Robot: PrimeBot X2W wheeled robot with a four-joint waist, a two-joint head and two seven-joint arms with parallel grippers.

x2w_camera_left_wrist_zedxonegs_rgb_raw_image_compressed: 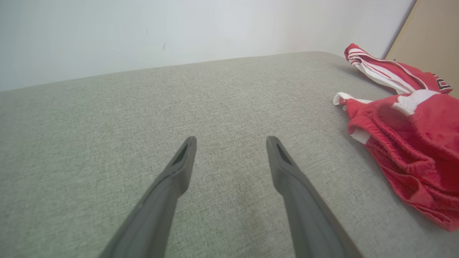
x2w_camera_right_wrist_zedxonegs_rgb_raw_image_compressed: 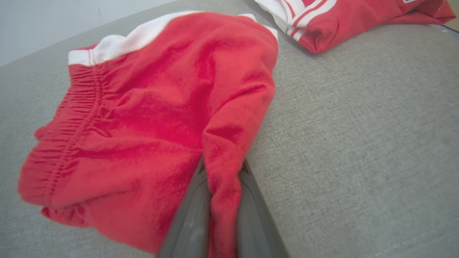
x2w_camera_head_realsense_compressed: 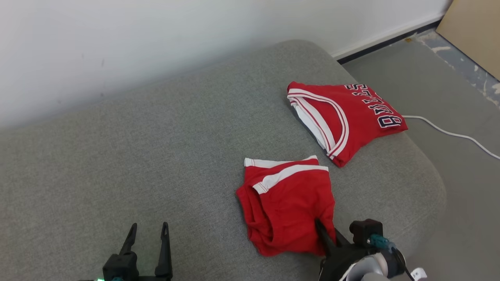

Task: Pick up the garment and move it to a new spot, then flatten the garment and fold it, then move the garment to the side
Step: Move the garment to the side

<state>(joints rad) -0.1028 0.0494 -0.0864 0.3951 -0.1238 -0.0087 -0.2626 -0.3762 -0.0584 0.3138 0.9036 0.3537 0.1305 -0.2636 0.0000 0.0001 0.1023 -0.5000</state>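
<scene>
The garment, a pair of red shorts (x2w_camera_head_realsense_compressed: 287, 203) with white trim, lies folded on the grey cushion (x2w_camera_head_realsense_compressed: 156, 156), right of centre. My right gripper (x2w_camera_head_realsense_compressed: 325, 234) is at the shorts' near right corner. In the right wrist view, the right gripper (x2w_camera_right_wrist_zedxonegs_rgb_raw_image_compressed: 222, 166) is shut on a ridge of the shorts (x2w_camera_right_wrist_zedxonegs_rgb_raw_image_compressed: 143, 118), with red cloth pinched between its fingers. At the lower left, my left gripper (x2w_camera_head_realsense_compressed: 149, 226) hovers over bare cushion. The left gripper (x2w_camera_left_wrist_zedxonegs_rgb_raw_image_compressed: 231, 140) is open and holds nothing, and the shorts (x2w_camera_left_wrist_zedxonegs_rgb_raw_image_compressed: 412, 143) lie off to its right.
A folded red jersey (x2w_camera_head_realsense_compressed: 351, 117) with dark lettering lies near the cushion's far right edge, just beyond the shorts. A white cable (x2w_camera_head_realsense_compressed: 449, 134) runs over the floor to the right. A tan board (x2w_camera_head_realsense_compressed: 476, 31) leans at the far right. A white wall backs the cushion.
</scene>
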